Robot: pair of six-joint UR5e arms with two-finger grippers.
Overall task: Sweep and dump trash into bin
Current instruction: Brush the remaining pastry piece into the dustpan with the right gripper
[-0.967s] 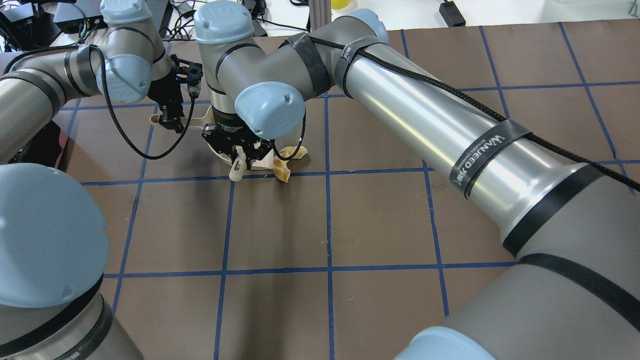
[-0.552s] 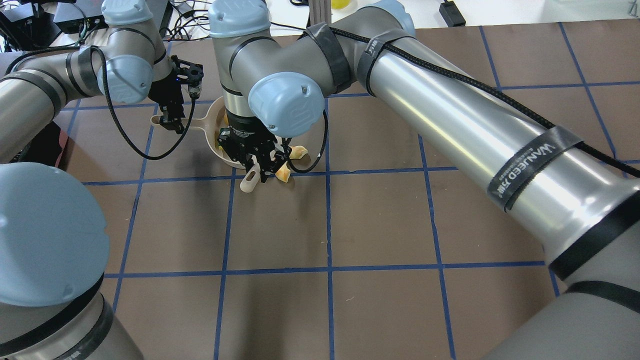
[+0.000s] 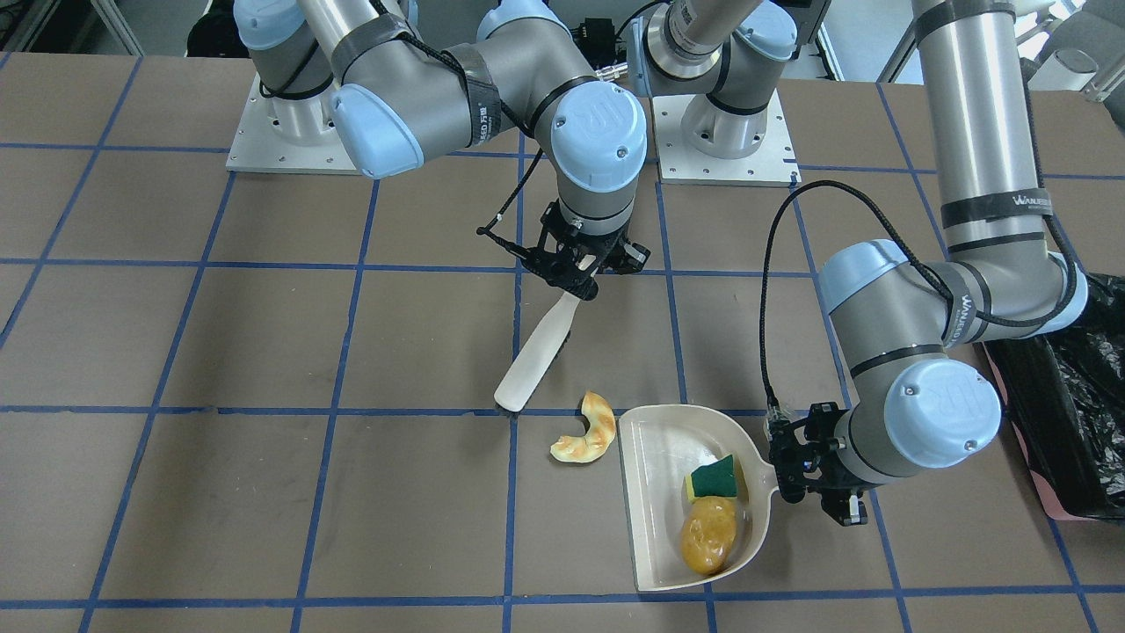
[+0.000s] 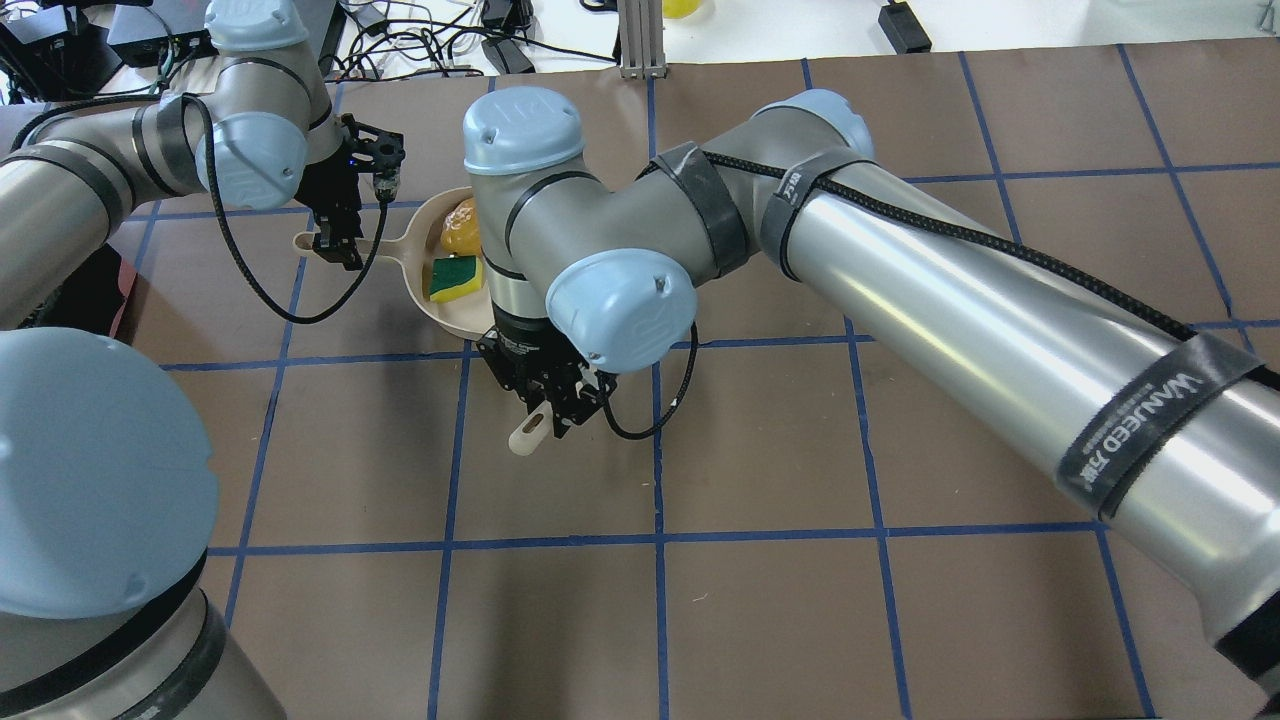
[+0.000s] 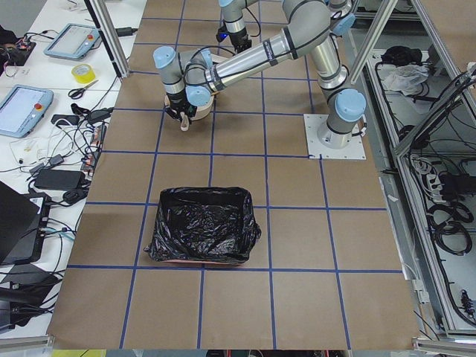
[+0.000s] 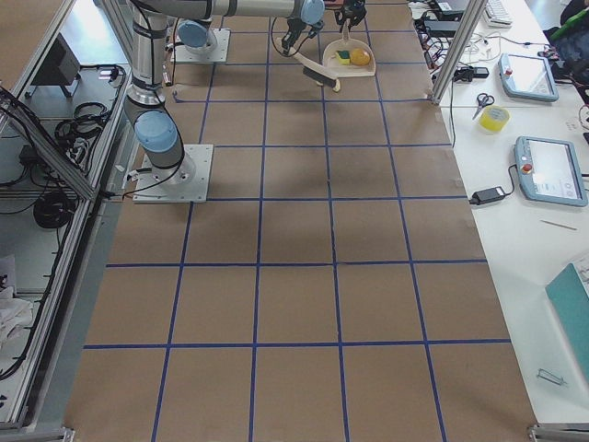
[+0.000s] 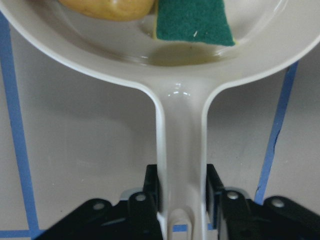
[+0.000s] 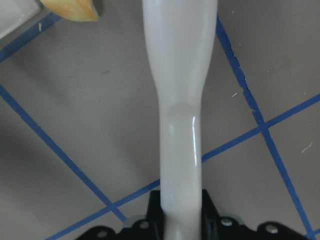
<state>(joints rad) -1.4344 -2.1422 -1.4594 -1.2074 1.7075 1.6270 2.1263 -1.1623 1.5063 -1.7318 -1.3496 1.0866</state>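
Note:
My left gripper [image 3: 785,469] is shut on the handle of the cream dustpan [image 3: 655,492], which lies flat on the table. The yellow-brown potato-like lump [image 3: 707,536] and the green sponge wedge [image 3: 716,477] lie in the pan; both show in the overhead view, the lump [image 4: 460,225] and the sponge [image 4: 455,278]. The orange-cream peel [image 3: 587,431] lies on the table just outside the pan's open edge. My right gripper [image 3: 580,268] is shut on a white sweeping tool [image 3: 534,356], whose tip rests near the peel. The peel is hidden in the overhead view.
The pink-sided bin with its black bag [image 3: 1068,396] stands past the left arm at the table's end, also in the exterior left view [image 5: 201,234]. Brown table with blue tape grid lines [image 4: 660,540]. Cables and monitors lie off the far edge.
My right gripper has drawn back from the dustpan toward the robot with the white tool, uncovering the lump and sponge in the pan. The left gripper and the pan have stayed put.

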